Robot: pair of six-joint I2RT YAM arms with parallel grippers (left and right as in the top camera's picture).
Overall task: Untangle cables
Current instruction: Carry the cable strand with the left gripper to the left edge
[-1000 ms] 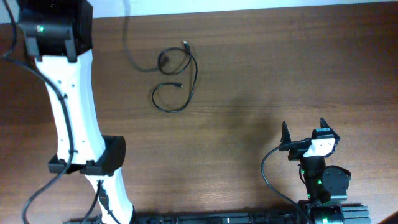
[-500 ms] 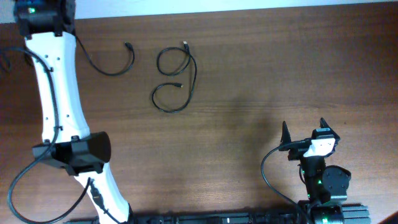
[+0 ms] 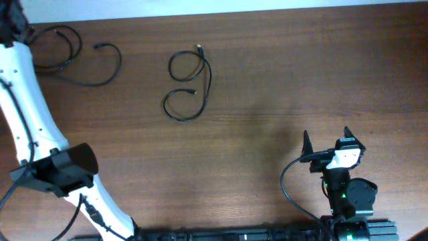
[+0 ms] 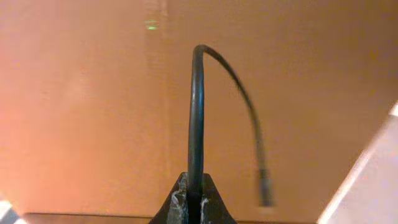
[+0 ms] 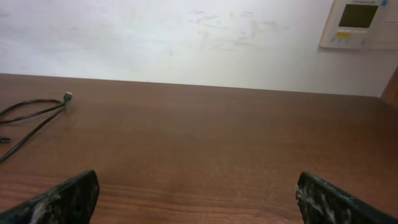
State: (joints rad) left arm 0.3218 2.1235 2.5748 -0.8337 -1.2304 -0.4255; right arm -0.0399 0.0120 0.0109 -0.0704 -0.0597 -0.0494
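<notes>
One thin black cable lies in two loose loops at the table's upper middle, a silver-tipped plug at its top; part of it shows in the right wrist view. A second black cable trails from the far left corner, its plug end in the air. My left gripper is shut on that cable, which arcs up and over, its plug hanging free. In the overhead view the left gripper itself is off the top left edge. My right gripper is open and empty near the front right. A third cable is not distinguishable.
The left arm's white links stretch along the table's left side, with its thick black wiring. The right arm's base sits at the front right edge. A pale wall with a control panel lies beyond the table's far edge.
My left arm has swung left and back, dragging the gripped cable away from the looped one toward the far left corner. The looped cable and right arm have not moved.
</notes>
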